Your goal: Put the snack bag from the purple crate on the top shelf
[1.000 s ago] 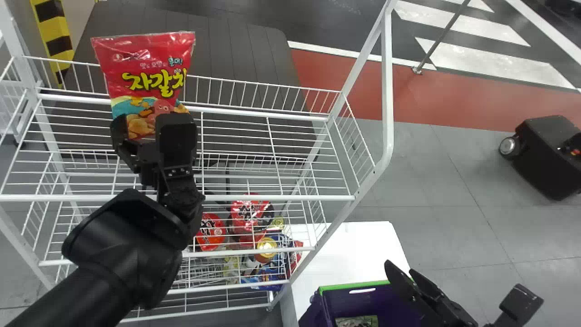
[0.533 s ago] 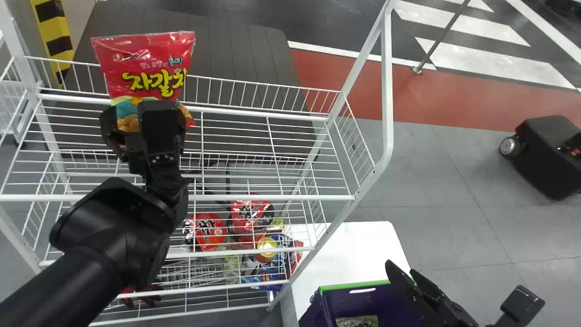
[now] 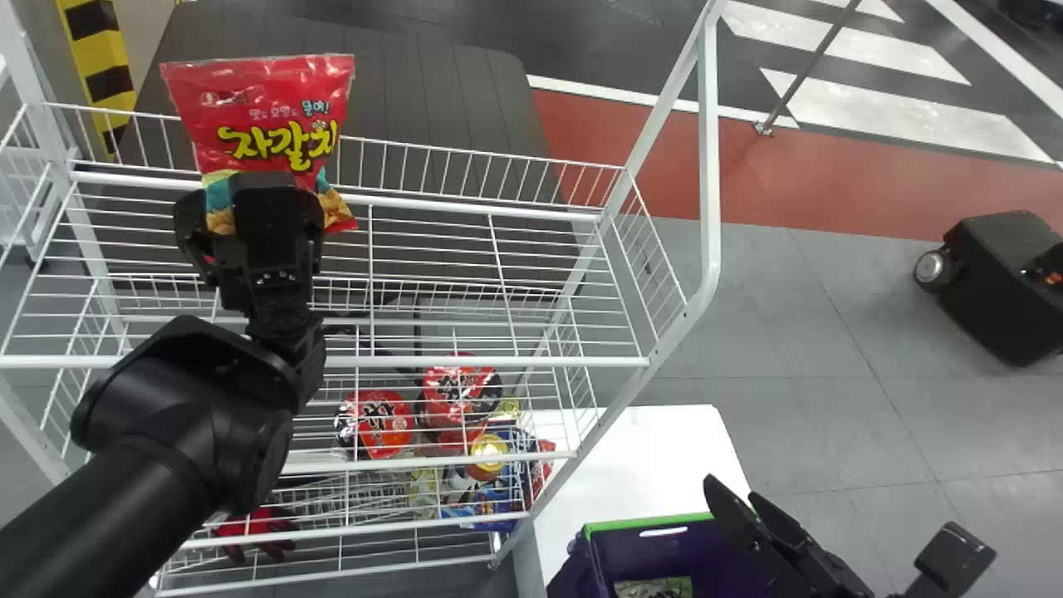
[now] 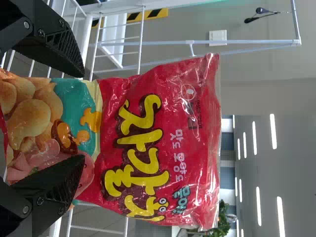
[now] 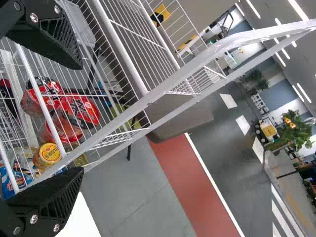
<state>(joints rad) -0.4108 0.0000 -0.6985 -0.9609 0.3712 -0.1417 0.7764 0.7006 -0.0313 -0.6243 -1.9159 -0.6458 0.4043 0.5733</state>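
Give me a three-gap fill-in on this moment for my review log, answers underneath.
The front of the snack bag is mostly ____ in colour. The left gripper, beside the bag, is ____, not shut. The gripper near the purple crate is the robot's ____ one.
Missing words: red; open; right

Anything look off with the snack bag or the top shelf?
Nothing stands out. The snack bag is roughly upright with no visible tear, the left gripper is open around its lower part, and the top shelf looks straight.
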